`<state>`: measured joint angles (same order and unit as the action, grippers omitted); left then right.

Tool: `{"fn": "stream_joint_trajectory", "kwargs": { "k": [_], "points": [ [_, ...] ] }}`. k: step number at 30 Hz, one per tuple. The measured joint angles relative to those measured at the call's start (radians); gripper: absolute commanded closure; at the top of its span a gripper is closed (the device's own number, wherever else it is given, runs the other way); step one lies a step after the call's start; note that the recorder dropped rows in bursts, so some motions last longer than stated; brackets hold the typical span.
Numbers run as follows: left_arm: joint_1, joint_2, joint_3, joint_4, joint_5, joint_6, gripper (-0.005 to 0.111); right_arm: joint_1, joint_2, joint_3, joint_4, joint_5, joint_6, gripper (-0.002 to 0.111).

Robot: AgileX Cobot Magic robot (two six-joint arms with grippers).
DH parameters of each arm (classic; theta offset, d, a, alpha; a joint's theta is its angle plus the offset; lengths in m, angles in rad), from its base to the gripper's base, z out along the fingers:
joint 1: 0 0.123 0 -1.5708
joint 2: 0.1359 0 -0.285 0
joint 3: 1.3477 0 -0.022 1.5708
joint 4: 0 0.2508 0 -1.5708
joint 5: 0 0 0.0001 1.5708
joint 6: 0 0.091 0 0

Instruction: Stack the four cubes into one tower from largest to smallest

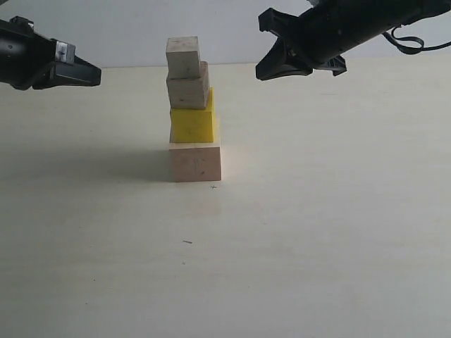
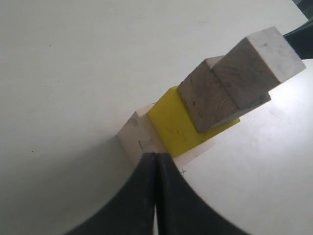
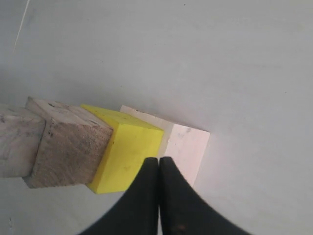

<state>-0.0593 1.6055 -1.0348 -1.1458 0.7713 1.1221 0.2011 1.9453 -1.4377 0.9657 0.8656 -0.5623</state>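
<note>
Table front [image 1: 282, 289]: bare pale top nearest cam, only a tiny dark speck [image 1: 187, 241].
Tower [image 1: 192, 113]: stands betw both grippers, well apart from each; all four cubes stacked.
Order: largest pale cube [image 1: 195, 162] on table, then yellow cube [image 1: 192, 124], light-brown cube [image 1: 187, 90], smallest cube [image 1: 183, 56] on top.
Why so: widest base carries the rest; upper cubes sit shifted twd left-gripper side, not centred, looks stable tho.
Left gripper [image 2: 155, 156]: jaws fully closed, empty, off to side at abt light-brown cube height.
Right gripper [image 3: 159, 161]: closed tight, nothing held, raised beside tower top.
Why: prob. task done, arms parked clear.
In the way: nothing betw tips & tower.
</note>
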Motion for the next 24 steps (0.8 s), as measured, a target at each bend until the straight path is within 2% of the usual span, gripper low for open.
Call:
{"fn": "stream_joint_trajectory", "kwargs": {
  "k": [6,12,24],
  "points": [
    [0.000,0.003,0.000,-0.047,-0.003,0.034,0.107,0.000,0.000,0.000,0.004,0.010,-0.009,0.108],
    [0.000,0.060,0.000,-0.139,0.058,0.115,0.107,0.000,0.000,0.000,0.015,0.014,-0.009,0.108],
    [0.000,0.189,-0.069,-0.197,0.203,0.198,0.107,0.000,0.071,-0.002,0.236,0.124,-0.194,0.108]
  ]
}}
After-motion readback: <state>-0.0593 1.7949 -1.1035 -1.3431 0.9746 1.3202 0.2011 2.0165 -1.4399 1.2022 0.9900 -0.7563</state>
